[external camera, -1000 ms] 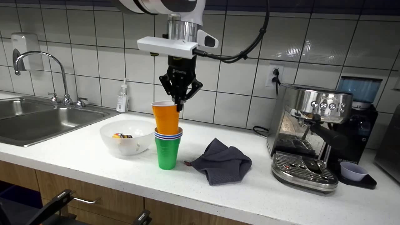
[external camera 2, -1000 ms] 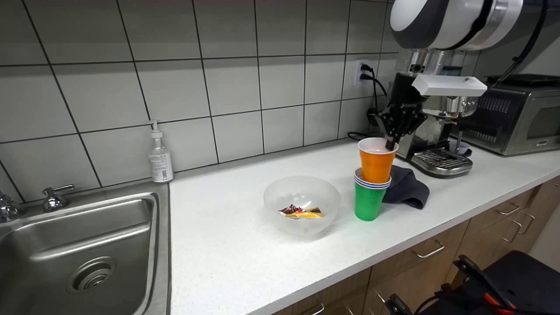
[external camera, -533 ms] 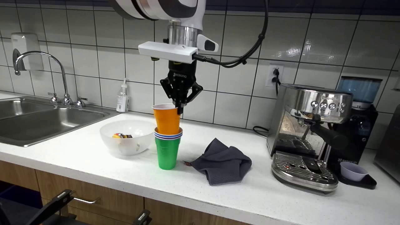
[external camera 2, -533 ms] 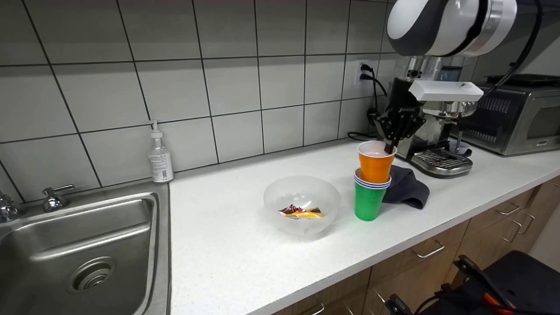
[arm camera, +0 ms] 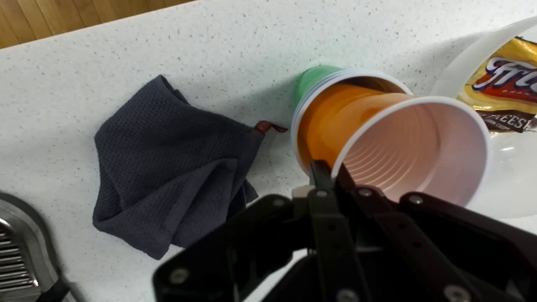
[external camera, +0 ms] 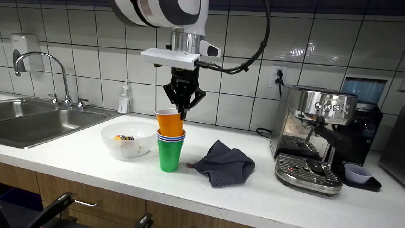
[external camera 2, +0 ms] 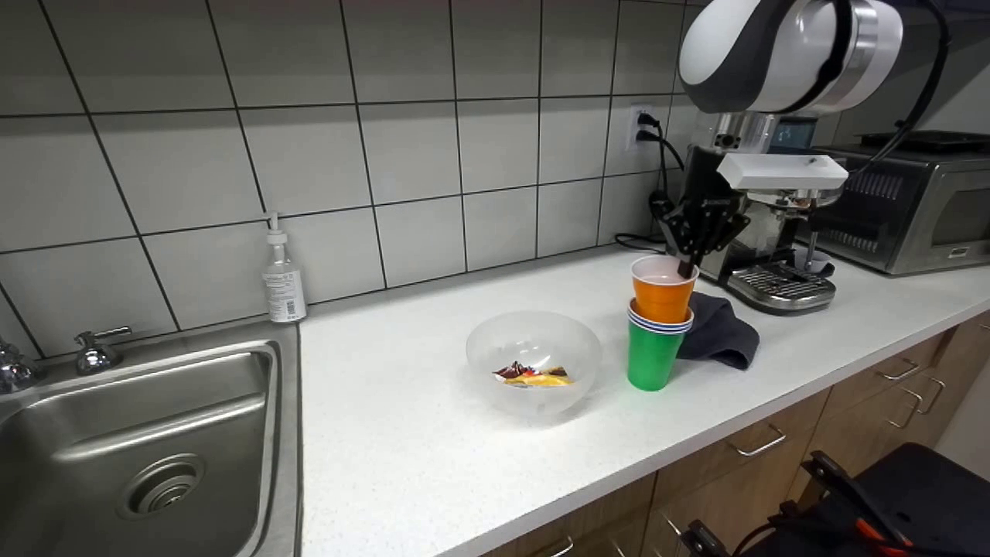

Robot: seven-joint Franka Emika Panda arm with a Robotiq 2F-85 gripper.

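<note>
- Jaws pinch orange cup (external camera: 170, 125) at its rim.
- Below jaws: cup's lower part inside green cup stack (external camera: 170, 155); nesting partly done.
- Remaining, apparently: full seating, release.

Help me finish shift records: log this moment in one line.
tool: shut on orange cup at rim | orange cup: lower end inside cup stack | cloth: crumpled on counter | bowl: snack bag inside

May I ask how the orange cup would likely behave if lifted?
The orange cup is probably light and flexible, as its wall looks thin. It may tilt, since the claw pinches one side of its rim. It might catch on the stacked cups around its lower part.
</note>
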